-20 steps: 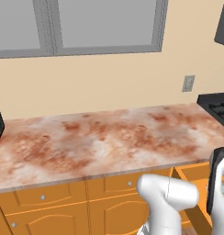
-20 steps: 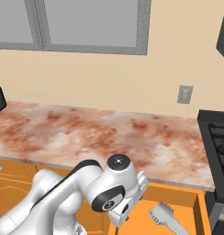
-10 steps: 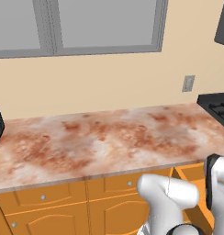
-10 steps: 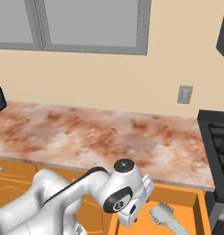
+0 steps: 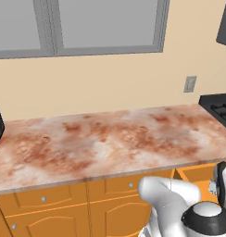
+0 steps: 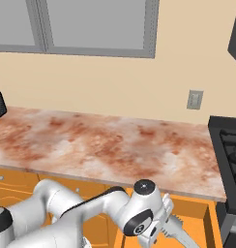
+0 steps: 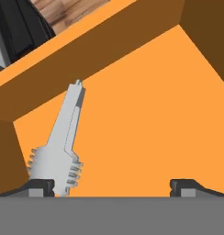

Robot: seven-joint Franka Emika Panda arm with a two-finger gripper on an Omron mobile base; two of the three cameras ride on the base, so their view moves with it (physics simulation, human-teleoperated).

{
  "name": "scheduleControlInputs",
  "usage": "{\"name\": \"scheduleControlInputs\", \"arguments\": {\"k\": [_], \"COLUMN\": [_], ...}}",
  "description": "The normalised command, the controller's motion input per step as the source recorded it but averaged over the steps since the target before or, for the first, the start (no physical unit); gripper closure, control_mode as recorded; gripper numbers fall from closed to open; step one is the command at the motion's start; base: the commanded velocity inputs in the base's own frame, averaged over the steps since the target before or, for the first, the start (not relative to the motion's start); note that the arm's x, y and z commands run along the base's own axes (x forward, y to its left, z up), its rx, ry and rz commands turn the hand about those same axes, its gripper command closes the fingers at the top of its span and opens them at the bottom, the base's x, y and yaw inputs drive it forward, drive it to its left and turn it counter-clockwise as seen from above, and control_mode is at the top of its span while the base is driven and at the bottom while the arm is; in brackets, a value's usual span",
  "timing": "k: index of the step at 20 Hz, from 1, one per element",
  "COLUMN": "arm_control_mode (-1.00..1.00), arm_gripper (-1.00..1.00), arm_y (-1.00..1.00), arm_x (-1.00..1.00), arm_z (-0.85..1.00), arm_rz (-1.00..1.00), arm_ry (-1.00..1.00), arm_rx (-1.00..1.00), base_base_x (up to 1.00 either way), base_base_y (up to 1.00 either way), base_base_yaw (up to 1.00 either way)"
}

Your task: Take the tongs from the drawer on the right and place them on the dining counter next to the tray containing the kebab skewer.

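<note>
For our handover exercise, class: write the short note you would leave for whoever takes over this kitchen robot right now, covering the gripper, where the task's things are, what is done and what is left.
Gripper: open, nothing held, lowered into the open orange wooden drawer.
Slim light-grey metal tongs: lying flat on the drawer floor, toothed end by one of the fingers, off centre between them. In the right base view the tongs show beside the wrist.
Done: drawer open, hand brought over the tongs.
Left: centre on the tongs, close, lift out, carry to the dining counter, set beside the skewer tray.
</note>
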Motion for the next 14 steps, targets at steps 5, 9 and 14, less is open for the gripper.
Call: {"name": "scheduleControlInputs", "arguments": {"k": [5,9,14], "arm_control_mode": [-1.00,-1.00,-1.00], "arm_gripper": [-1.00,-1.00,-1.00], "arm_y": [-0.17,-0.27,-0.24], "arm_x": [0.15,0.10,0.08], "arm_z": [-0.02,-0.12,-0.22], "arm_rz": [0.00,0.00,0.00], "arm_ry": [0.00,0.00,0.00], "arm_rx": [0.01,0.00,0.00], "base_base_x": [0.00,0.00,0.00], "base_base_y": [0.00,0.00,0.00], "base_base_yaw": [0.00,0.00,0.00]}}
